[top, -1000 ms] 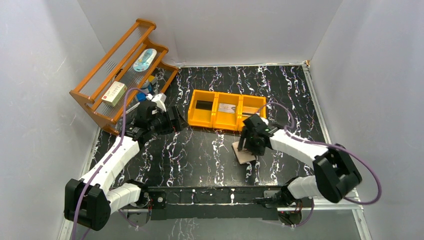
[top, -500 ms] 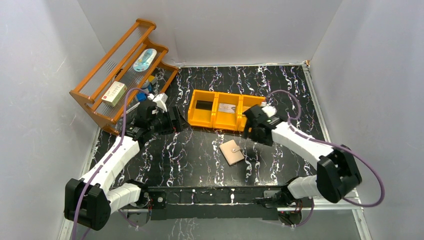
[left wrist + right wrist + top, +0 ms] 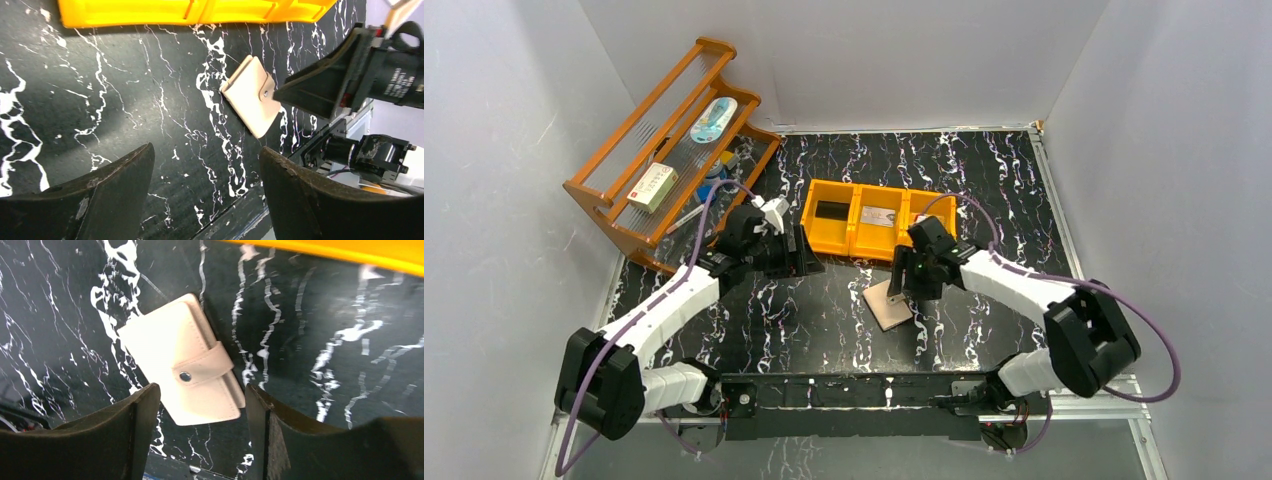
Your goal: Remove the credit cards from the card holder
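- beige-tan, flat folding card holder (image 3: 182,372) lies closed on the black, white-veined marble-pattern tabletop (image 3: 824,310). in the top view it sits at 6 o'clock of the orange three-compartment plastic tray (image 3: 854,248), near it but apart.
- its narrow closing tab (image 3: 202,365) wraps over the edge at 3 o'clock in the right wrist view and is pressed onto a small dark snap stud (image 3: 185,376). any credit cards inside are hidden.
- right gripper (image 3: 200,390) hangs over the holder, jaws apart and gripping nothing, with the holder's near half in the gap. its height above the holder is hard to judge from these views.
- left gripper (image 3: 205,150) hovers at 10 o'clock of the holder in the top view, jaws apart and empty, facing it across bare tabletop.
- step in hand, as i judge it: undoing the snap so the holder can open.
- to do it well, pin the body on the half away from the tab, toward 10 o'clock in the right wrist view.
- catch the tab's free end beside the stud and peel it back toward 3 o'clock.
- a pinch across the whole holder would only clamp it shut, and an unpinned holder would likely slide on this slick top.
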`<action>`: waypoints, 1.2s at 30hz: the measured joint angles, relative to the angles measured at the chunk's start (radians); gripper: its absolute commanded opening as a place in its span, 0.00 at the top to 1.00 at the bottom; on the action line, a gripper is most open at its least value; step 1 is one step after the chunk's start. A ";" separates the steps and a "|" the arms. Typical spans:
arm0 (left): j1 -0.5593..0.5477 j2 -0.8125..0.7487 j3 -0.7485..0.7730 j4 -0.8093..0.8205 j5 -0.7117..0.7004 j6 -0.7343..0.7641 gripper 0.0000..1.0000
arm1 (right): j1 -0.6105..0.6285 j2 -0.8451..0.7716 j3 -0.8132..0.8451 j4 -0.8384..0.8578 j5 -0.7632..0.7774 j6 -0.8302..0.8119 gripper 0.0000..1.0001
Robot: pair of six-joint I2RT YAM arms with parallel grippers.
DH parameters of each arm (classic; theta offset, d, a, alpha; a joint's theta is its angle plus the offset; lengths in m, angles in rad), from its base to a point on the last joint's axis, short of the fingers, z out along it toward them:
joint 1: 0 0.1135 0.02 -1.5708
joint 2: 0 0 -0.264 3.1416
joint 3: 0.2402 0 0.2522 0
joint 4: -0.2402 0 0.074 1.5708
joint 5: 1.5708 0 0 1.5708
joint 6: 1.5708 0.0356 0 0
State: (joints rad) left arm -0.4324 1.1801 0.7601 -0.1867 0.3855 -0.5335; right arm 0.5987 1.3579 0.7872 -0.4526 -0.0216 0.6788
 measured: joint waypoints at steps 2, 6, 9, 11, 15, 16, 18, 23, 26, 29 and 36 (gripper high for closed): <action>-0.024 0.007 -0.006 0.007 -0.003 -0.019 0.28 | 0.027 0.037 0.002 0.019 -0.015 -0.005 0.31; -0.039 -0.004 -0.053 0.042 -0.005 -0.061 0.31 | 0.065 0.127 0.008 0.046 -0.030 -0.007 0.39; -0.042 -0.019 -0.103 0.061 -0.004 -0.097 0.33 | 0.100 0.163 0.035 0.062 -0.037 -0.003 0.41; -0.042 -0.032 -0.132 0.074 -0.004 -0.120 0.35 | 0.143 0.181 0.051 0.076 -0.038 0.007 0.37; -0.043 -0.042 -0.164 0.098 -0.003 -0.160 0.39 | 0.226 0.184 0.068 0.081 -0.018 0.043 0.29; -0.043 -0.041 -0.166 0.100 -0.003 -0.166 0.40 | 0.240 0.184 0.079 0.068 0.002 0.047 0.29; -0.043 -0.037 -0.166 0.109 -0.002 -0.173 0.41 | 0.250 0.184 0.114 0.029 0.057 0.050 0.33; -0.050 0.008 -0.165 0.116 -0.008 -0.172 0.41 | 0.256 0.190 0.202 -0.042 0.173 0.051 0.39; -0.052 0.014 -0.165 0.101 -0.026 -0.170 0.41 | 0.284 0.228 0.264 -0.083 0.226 0.051 0.43; -0.054 0.014 -0.165 0.101 -0.035 -0.168 0.41 | 0.322 0.298 0.328 -0.121 0.276 0.052 0.46; -0.054 0.014 -0.165 0.099 -0.038 -0.145 0.41 | 0.353 0.366 0.337 -0.178 0.315 0.076 0.51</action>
State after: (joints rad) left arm -0.4866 1.1946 0.5953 -0.0879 0.3473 -0.6785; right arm 0.9520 1.7237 1.1240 -0.6308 0.2932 0.7544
